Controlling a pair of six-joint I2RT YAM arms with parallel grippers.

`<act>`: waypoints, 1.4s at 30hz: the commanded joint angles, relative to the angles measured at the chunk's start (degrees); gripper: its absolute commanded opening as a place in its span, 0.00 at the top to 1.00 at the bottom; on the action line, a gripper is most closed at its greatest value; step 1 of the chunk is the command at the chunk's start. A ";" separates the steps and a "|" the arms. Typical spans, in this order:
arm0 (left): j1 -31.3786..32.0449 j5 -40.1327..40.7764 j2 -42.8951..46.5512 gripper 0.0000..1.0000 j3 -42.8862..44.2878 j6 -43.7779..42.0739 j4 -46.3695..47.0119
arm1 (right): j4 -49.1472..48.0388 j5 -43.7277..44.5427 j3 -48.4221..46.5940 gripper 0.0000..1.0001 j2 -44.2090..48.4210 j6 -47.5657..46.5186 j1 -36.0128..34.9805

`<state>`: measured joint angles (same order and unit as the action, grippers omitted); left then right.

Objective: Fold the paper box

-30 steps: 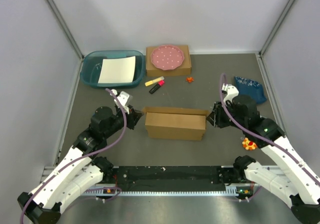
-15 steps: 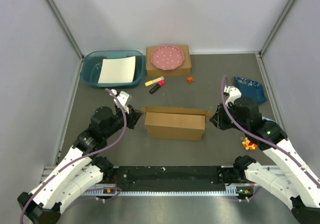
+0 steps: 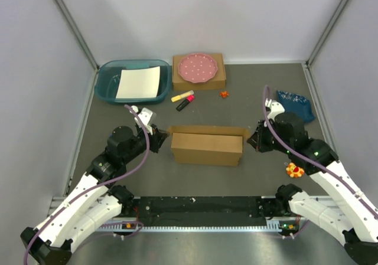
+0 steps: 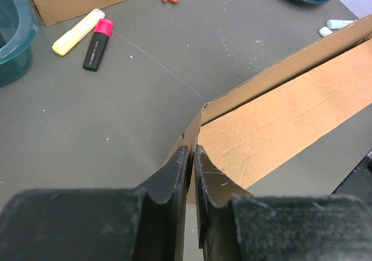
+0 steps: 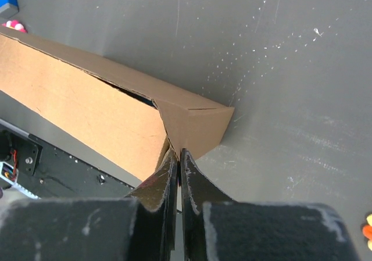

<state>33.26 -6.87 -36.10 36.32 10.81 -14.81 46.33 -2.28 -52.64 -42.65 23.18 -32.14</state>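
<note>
The paper box (image 3: 207, 147), plain brown corrugated cardboard, stands partly folded in the middle of the table as a long low shape. My left gripper (image 3: 160, 141) is at its left end. In the left wrist view the left gripper (image 4: 192, 150) is shut on the end flap of the box (image 4: 279, 115), with cardboard pinched between its fingers. My right gripper (image 3: 251, 140) is at the right end. In the right wrist view the right gripper (image 5: 177, 152) is shut, its tips against the lower point of the folded end flap of the box (image 5: 75, 104), with no cardboard visible between them.
A teal basin (image 3: 105, 82) holding a white sheet (image 3: 139, 82) sits at the back left. Beside it is a small brown box (image 3: 215, 79) with a pink dotted plate (image 3: 198, 67). Two highlighters (image 3: 184, 98), a blue bag (image 3: 295, 104) and an orange toy (image 3: 293, 170) lie around.
The right gripper's jaws have closed from partly open to shut at the box's right end. The left gripper and the box have stayed in place.
</note>
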 commanded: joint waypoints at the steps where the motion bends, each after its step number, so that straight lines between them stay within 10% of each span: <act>1: -0.12 0.11 0.59 0.87 -0.02 0.00 2.06 | -1.15 -0.26 -3.78 1.00 -0.32 5.03 -0.03; 42: -0.03 -4.55 -0.91 0.94 -1.33 2.55 4.79 | -16.09 4.03 8.43 1.00 0.29 27.01 -7.92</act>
<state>32.64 -6.55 -36.64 35.77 11.86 -13.08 33.89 2.79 -44.91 -40.84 47.86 -36.03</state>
